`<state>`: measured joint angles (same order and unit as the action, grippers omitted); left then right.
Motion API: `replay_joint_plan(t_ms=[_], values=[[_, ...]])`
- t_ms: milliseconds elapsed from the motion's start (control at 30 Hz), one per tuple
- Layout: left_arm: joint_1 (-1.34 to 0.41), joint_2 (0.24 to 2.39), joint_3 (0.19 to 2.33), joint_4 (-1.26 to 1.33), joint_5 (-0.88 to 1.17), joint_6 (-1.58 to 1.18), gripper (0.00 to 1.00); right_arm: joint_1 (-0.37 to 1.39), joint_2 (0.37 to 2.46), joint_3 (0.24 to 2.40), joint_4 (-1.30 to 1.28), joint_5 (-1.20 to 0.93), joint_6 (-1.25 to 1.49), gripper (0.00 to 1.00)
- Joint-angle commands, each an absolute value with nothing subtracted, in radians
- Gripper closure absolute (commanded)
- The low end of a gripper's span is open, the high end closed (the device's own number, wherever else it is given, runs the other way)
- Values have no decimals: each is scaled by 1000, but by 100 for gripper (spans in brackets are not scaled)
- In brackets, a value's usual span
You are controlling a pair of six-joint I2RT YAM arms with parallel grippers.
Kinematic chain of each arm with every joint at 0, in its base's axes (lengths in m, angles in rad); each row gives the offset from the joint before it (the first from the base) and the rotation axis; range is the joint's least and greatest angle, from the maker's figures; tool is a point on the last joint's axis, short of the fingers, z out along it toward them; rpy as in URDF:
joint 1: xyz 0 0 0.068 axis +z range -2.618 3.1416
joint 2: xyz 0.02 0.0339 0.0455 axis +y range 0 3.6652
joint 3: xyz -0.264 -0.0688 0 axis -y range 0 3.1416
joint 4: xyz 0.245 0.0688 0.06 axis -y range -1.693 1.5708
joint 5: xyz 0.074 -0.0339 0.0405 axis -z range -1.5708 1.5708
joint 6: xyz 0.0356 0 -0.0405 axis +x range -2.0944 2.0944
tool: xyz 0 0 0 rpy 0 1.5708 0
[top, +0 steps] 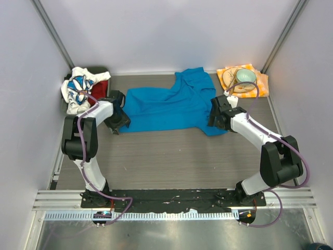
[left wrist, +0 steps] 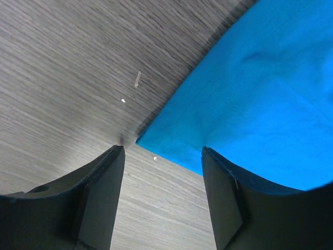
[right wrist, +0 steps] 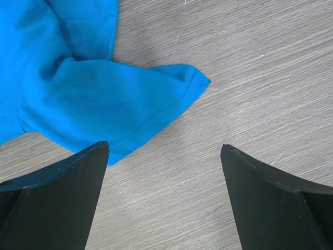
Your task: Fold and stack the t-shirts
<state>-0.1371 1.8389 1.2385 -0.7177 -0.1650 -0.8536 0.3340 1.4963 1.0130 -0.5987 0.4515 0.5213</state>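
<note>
Just beginning: hovering over the unfolded blue t-shirt (top: 166,107) at centre frame, left hand (left wrist: 162,151) partly open, right hand (right wrist: 164,146) wide open, both gripping nothing; leaving daisy t-shirt (top: 77,88) and red t-shirt (top: 102,84) crumpled at upper left

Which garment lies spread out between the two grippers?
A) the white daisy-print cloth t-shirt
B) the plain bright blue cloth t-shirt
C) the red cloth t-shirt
B: the plain bright blue cloth t-shirt stretches across the middle, while the white daisy-print cloth t-shirt and the red cloth t-shirt sit bunched in the far left corner.
</note>
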Motion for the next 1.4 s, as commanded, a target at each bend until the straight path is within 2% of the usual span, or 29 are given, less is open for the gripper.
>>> replay_joint_plan(t_ms=[0, 100, 133, 200, 400, 500, 533, 600, 967, 1367], values=[[-126, 1867, 1269, -686, -193, -835, 35, 327, 1447, 1009, -568, 453, 522, 5], [-124, 1878, 1275, -684, -204, -831, 37, 327, 1443, 1002, -563, 445, 522, 5], [-123, 1881, 1275, -684, -209, -831, 42, 325, 1442, 999, -561, 440, 523, 5], [-117, 1888, 1276, -681, -210, -831, 46, 325, 1442, 993, -555, 437, 522, 5], [-100, 1908, 1276, -683, -213, -839, 78, 319, 1433, 983, -555, 440, 523, 5], [-94, 1917, 1276, -681, -215, -841, 85, 314, 1427, 976, -555, 443, 525, 5], [-94, 1921, 1278, -684, -215, -842, 93, 310, 1425, 974, -555, 443, 528, 5], [-94, 1907, 1275, -690, -210, -844, 100, 281, 1419, 953, -554, 439, 541, 5], [-66, 1845, 1313, -752, -198, -831, 100, 178, 1492, 861, -440, 322, 589, 8], [-55, 1850, 1319, -745, -183, -827, 100, 173, 1626, 928, -367, 247, 581, 13]])
